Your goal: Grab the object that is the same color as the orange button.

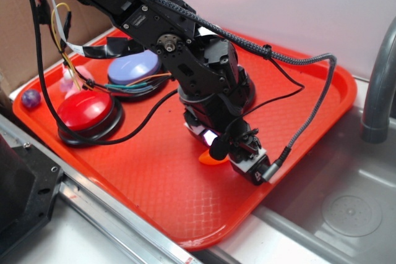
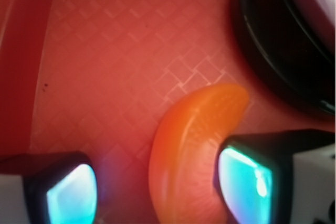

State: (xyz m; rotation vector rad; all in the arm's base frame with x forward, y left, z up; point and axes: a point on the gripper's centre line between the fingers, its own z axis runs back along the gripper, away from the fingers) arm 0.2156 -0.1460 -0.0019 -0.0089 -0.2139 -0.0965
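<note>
The object, a small glossy orange crescent (image 1: 210, 159) (image 2: 194, 135), lies on the red tray (image 1: 148, 183). My gripper (image 1: 228, 153) (image 2: 157, 190) is down at the tray, open, with a finger on each side of the crescent. The right finger (image 2: 249, 182) is against the crescent's edge. The left finger (image 2: 71, 195) stands apart from it, with bare tray between. A black button base (image 1: 250, 88) (image 2: 273, 56) shows just behind the arm. Its dome is hidden in the exterior view and looks pale in the wrist view, so I cannot tell whether it is the orange button.
A red-domed button (image 1: 86, 112) and a lavender-domed button (image 1: 133, 69) sit at the tray's left with my cables hanging over them. A pink piece (image 1: 71, 81) and a purple ball (image 1: 31, 97) lie beside them. The tray's raised rim (image 2: 23, 51) is near. A metal sink (image 1: 352, 214) and grey faucet (image 1: 377, 91) are at right.
</note>
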